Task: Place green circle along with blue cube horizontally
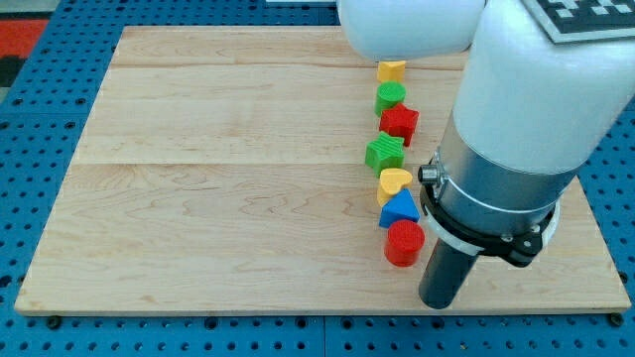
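The green circle (pixel 390 96) lies near the view's top, second in a column of blocks, touching the red star (pixel 400 123) below it. No blue cube shows; the arm's large white and grey body (pixel 516 129) covers the board's right side. My tip (pixel 438 303) rests on the board near the bottom edge, just below and right of the red circle (pixel 404 243), apart from it and far below the green circle.
The column runs from top to bottom: yellow block (pixel 391 69), green circle, red star, green star (pixel 385 153), yellow heart (pixel 394 182), blue triangle (pixel 399 209), red circle. The wooden board (pixel 218 178) lies on a blue pegboard.
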`<control>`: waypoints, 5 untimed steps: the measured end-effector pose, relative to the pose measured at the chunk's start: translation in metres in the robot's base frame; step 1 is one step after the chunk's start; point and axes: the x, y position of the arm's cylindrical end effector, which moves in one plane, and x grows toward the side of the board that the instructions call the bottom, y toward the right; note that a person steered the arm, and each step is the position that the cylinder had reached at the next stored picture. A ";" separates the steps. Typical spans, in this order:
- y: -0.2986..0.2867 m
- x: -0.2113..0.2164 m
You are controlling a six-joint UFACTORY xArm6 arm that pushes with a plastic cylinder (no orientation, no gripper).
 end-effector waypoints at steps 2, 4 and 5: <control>0.075 -0.076; 0.099 -0.178; 0.078 -0.251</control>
